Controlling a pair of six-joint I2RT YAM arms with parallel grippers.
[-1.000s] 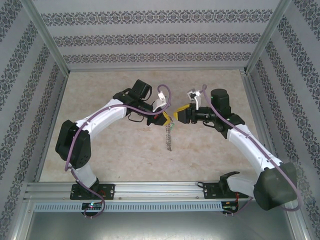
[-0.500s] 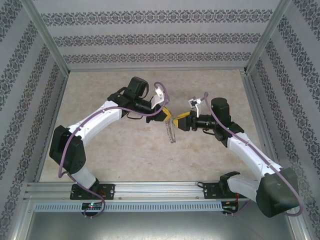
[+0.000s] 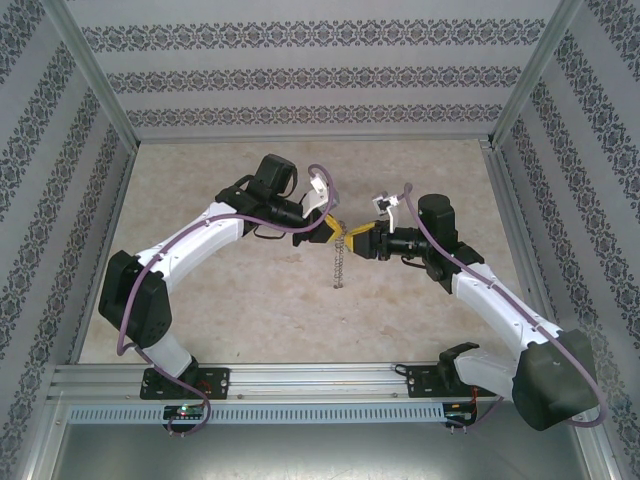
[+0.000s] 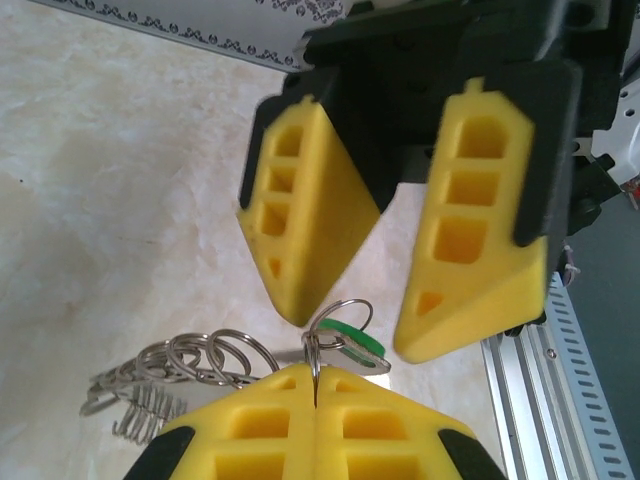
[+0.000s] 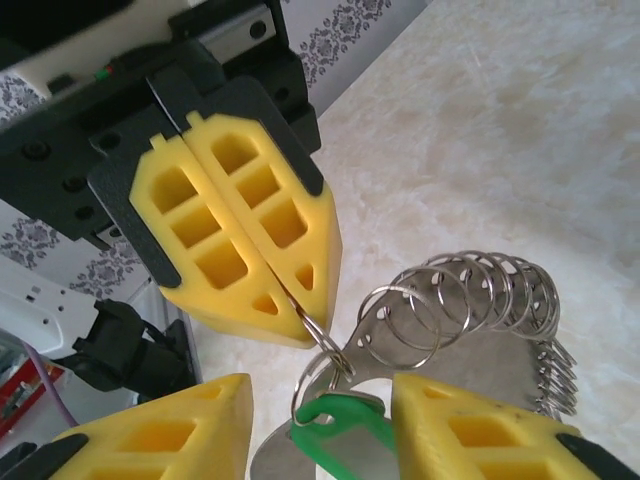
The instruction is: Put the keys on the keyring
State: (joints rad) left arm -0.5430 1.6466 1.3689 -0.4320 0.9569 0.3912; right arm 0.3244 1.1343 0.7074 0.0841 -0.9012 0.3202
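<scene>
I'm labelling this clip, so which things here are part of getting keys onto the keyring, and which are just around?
Part of the job:
- green key, between the fingers of the open right gripper
- keyring with its string of small rings, pinched by the shut left gripper

Just around:
- table
- metal rail at the near edge
- patterned walls

The left pincer [image 4: 315, 392] hides part of the green key [image 4: 352, 347] and the keyring [image 4: 205, 362] it pinches.
</scene>
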